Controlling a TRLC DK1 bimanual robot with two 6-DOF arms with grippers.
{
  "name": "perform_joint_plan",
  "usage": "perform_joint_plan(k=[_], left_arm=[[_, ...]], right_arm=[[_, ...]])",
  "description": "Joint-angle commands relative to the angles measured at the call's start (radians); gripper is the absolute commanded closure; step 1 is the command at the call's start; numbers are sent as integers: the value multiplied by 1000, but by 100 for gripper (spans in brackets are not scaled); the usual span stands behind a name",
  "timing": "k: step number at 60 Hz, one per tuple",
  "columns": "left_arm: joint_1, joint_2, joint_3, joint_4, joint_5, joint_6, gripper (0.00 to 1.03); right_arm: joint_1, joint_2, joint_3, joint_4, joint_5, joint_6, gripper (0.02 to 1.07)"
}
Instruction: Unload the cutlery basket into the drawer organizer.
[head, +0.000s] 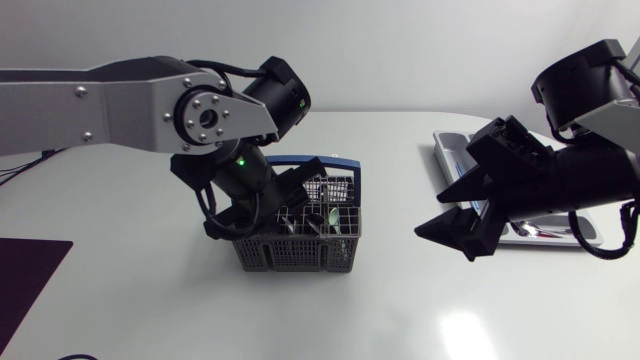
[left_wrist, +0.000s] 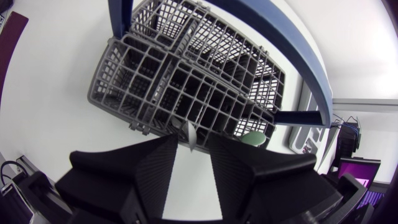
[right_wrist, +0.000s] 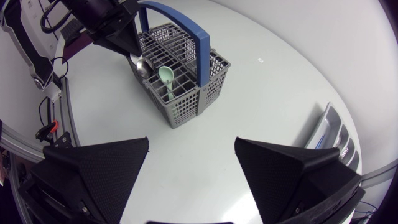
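Note:
The grey cutlery basket (head: 297, 254) with a blue handle (head: 305, 160) stands mid-table. Inside it are a pale green spoon (right_wrist: 166, 78) and a metal spoon (right_wrist: 142, 65). My left gripper (head: 298, 215) is just above the basket's near edge. In the left wrist view its fingers (left_wrist: 149, 168) stand apart, with a thin silver utensil handle (left_wrist: 190, 134) upright at the gap between their tips and the basket (left_wrist: 137, 81) ahead. My right gripper (head: 447, 241) hangs open and empty to the right of the basket, in front of the drawer organizer (head: 447, 141). The right wrist view looks down at the basket (right_wrist: 186, 106) from some way off.
The white drawer organizer (right_wrist: 333, 134) sits at the table's right edge, partly hidden by my right arm, with some cutlery lying in it. A dark purple mat (head: 25, 275) lies at the left front edge. Bare white table lies between the basket and the organizer.

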Motion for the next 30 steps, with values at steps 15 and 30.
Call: perform_joint_plan(k=[15, 30], left_arm=[[4, 21, -3, 31, -22, -5, 79], [1, 31, -15, 37, -31, -2, 90]], right_arm=[[7, -8, -48, 40, 20, 26, 7], [9, -8, -59, 49, 21, 26, 7]])
